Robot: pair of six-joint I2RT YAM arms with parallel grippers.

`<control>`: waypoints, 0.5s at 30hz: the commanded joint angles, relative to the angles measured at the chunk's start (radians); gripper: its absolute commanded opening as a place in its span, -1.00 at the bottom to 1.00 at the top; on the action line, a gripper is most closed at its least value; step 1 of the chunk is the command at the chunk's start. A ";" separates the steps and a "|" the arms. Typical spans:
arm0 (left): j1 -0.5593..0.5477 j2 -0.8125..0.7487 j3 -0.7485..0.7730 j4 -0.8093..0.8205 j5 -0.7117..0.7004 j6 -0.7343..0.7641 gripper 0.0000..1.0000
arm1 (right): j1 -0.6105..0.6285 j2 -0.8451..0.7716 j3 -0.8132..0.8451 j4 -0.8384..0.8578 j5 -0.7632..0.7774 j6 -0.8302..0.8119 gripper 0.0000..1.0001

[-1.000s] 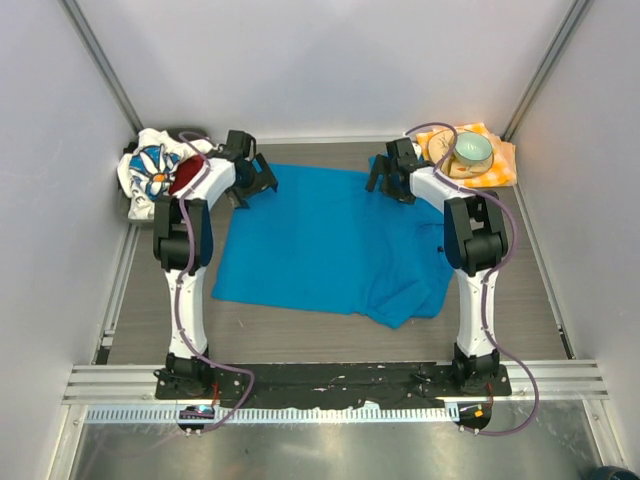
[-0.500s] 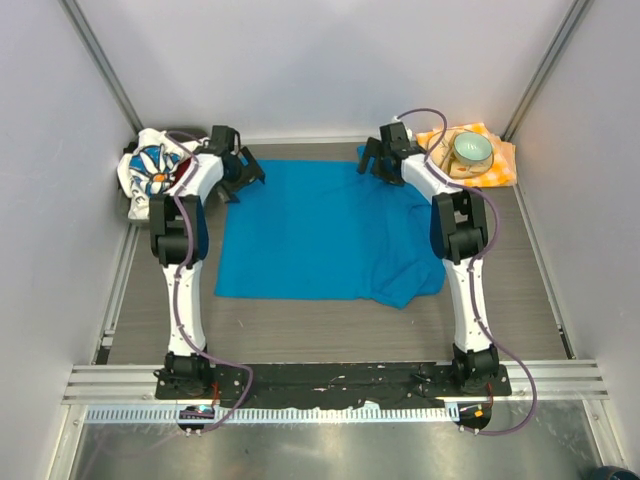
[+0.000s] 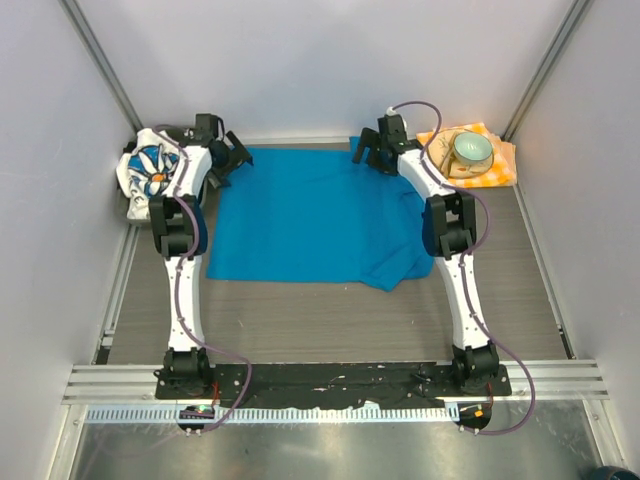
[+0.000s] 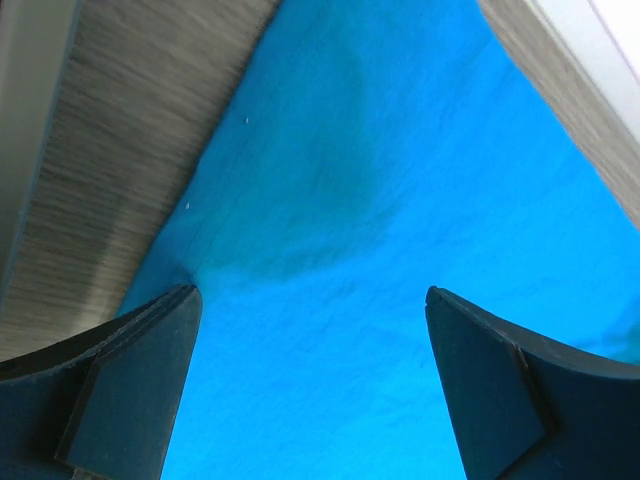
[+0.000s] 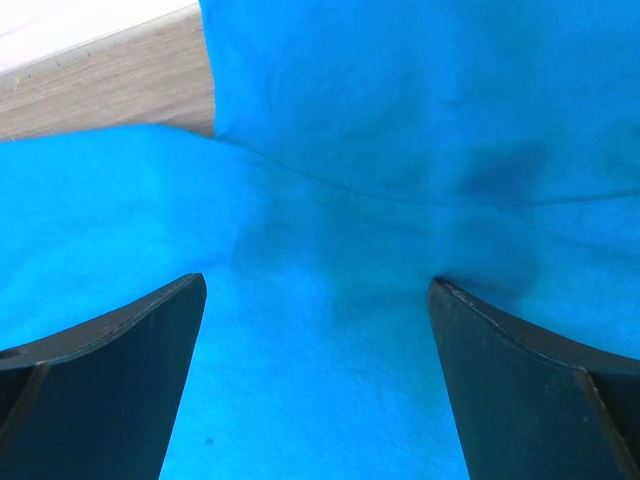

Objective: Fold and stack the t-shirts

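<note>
Blue t-shirt looks soft and floppy, I'd pinch the far corners; left gripper and right gripper gape empty.

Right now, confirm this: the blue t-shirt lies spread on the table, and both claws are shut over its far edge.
Not shut. The wrist views show the left claw and the right claw open, jaws wide apart over the blue t-shirt. The rest holds.
</note>
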 commanded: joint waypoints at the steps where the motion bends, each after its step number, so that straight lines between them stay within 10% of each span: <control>1: 0.016 -0.159 -0.098 0.044 0.067 -0.016 1.00 | -0.005 -0.241 -0.162 0.060 -0.001 -0.054 0.99; 15: 0.004 -0.871 -0.830 0.138 0.006 -0.071 1.00 | 0.048 -1.058 -0.985 -0.086 0.207 -0.075 0.89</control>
